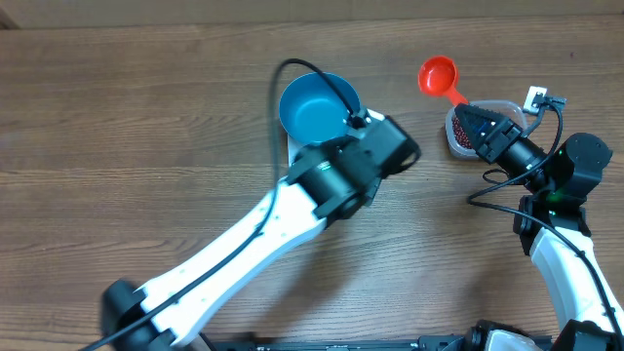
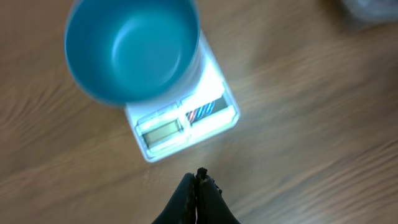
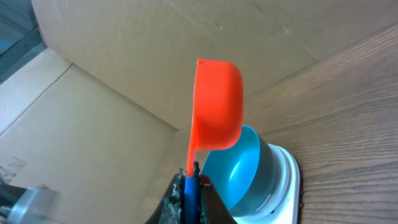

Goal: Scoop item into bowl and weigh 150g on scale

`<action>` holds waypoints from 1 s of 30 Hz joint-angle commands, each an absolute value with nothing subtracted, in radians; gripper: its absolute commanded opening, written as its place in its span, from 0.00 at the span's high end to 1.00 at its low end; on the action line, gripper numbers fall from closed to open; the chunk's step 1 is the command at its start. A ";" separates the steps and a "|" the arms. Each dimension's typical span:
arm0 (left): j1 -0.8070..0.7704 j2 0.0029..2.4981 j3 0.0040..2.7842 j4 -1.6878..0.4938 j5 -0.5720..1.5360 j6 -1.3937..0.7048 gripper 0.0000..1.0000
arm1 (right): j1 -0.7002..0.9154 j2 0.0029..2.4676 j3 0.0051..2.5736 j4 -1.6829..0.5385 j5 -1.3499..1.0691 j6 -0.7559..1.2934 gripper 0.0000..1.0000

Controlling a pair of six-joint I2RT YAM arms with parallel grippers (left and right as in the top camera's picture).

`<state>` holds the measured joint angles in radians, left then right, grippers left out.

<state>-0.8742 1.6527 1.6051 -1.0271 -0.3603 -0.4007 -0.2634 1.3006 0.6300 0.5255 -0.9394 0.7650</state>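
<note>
Nearest you, your left gripper [image 2: 198,184] is clenched on nothing, fingertips pressed together, just short of the display edge of the scale [image 2: 214,93]. It is still moving, and for now the readout stays visible and the bowl's mouth stays free. The blue bowl [image 2: 134,50] sits on the scale, overhanging the platform, and is bare inside, so no weighing has begun.

Off to the right, your right gripper [image 3: 191,179] is grasping the thin handle of the red scoop [image 3: 217,106], with the cup raised ahead of the fingers. From above the cup looks empty, and it hangs just past the far rim of the clear tub [image 1: 502,105]. The beans [image 1: 458,138] lie in that tub, well apart from the bowl, so the next move is likely a dip into them.
</note>
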 commanded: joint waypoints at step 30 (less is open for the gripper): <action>-0.734 1.896 1.428 -0.771 -0.269 -0.369 0.95 | -0.271 1.293 0.648 0.524 -0.944 0.754 0.96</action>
<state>-0.7620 1.8828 1.4319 -0.7765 -0.2726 -0.3851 -0.2634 1.3006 0.6300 0.5224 -0.9386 0.7631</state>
